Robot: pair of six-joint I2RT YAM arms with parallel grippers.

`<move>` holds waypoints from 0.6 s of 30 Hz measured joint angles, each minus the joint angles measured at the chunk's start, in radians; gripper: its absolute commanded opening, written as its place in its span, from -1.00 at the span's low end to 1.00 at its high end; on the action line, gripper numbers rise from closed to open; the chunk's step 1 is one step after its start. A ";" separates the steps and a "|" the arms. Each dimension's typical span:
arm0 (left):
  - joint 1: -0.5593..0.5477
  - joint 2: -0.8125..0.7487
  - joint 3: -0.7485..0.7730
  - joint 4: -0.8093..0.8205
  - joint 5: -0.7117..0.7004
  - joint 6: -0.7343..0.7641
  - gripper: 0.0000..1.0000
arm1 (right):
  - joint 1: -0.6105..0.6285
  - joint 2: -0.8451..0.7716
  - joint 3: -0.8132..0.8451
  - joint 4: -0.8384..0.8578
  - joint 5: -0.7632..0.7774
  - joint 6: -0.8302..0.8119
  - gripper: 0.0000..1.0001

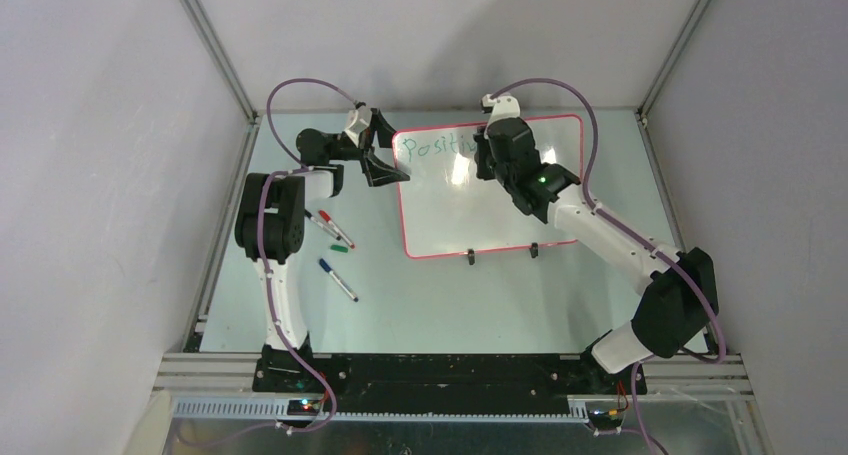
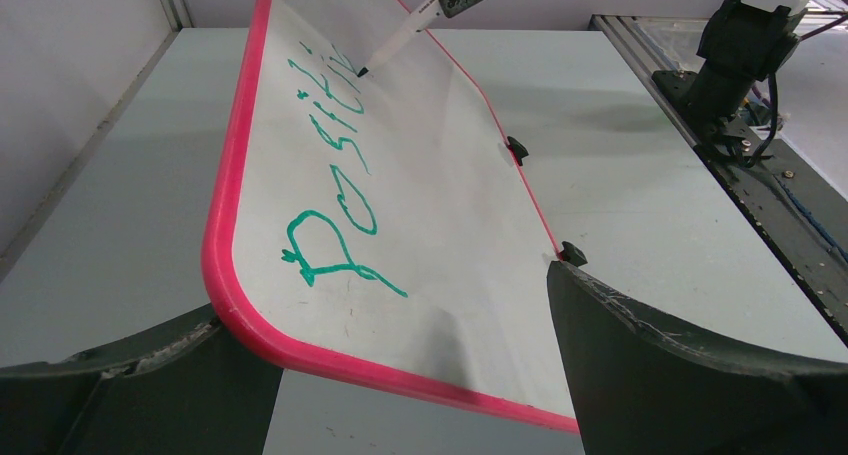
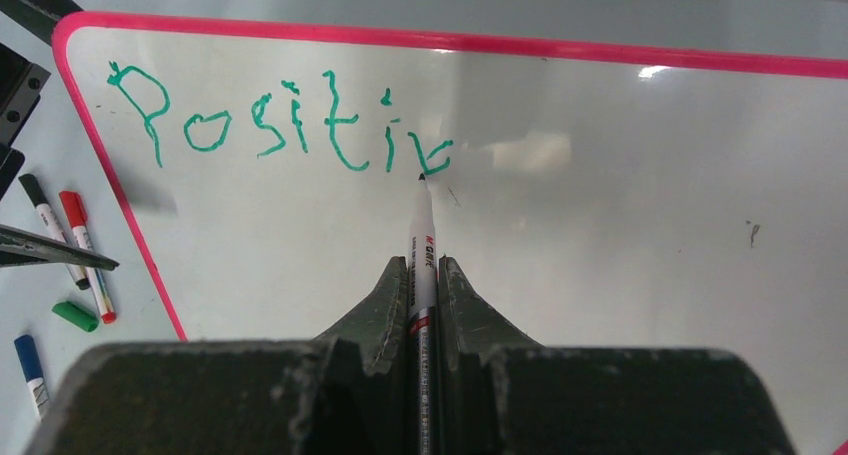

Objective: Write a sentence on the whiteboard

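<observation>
The whiteboard, glossy white with a pink rim, stands tilted at the back of the table. Green letters of the sentence read "Positiv" along its top. My right gripper is shut on a white marker, whose tip touches the board just below the last letter. My left gripper stands wide open at the board's left edge, with the top left corner between its fingers. Whether they touch the board I cannot tell.
Left of the board lie loose markers on the table: a red one, a black one, a blue one and a green cap. Two black feet prop the board. Metal framing borders the table.
</observation>
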 measured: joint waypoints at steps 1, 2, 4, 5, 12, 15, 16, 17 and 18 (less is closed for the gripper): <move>0.000 0.000 0.000 0.000 0.000 0.000 0.97 | 0.002 0.000 0.000 -0.004 0.000 0.000 -1.00; 0.000 0.000 0.000 0.000 0.000 0.000 0.97 | 0.003 0.000 0.000 -0.007 0.001 0.000 -1.00; 0.000 0.000 0.000 0.000 0.000 0.000 0.97 | 0.006 0.000 0.000 -0.007 0.003 -0.001 -1.00; 0.000 0.000 0.000 0.000 0.000 0.000 0.97 | 0.009 0.000 0.000 -0.007 0.003 -0.001 -1.00; 0.000 0.000 0.000 0.000 0.000 0.000 0.97 | 0.025 -0.080 -0.064 0.057 0.009 -0.008 -1.00; 0.000 0.000 0.000 0.000 0.000 -0.001 0.97 | 0.029 -0.148 -0.124 0.111 0.020 -0.014 -1.00; 0.000 0.000 0.000 0.000 0.000 -0.001 0.97 | 0.029 -0.166 -0.139 0.130 0.025 -0.018 -1.00; 0.000 0.000 0.000 0.000 0.000 -0.001 0.97 | 0.029 -0.180 -0.150 0.146 0.030 -0.020 -1.00; 0.000 0.000 0.000 0.000 0.000 -0.001 0.97 | 0.029 -0.188 -0.158 0.161 0.035 -0.021 -1.00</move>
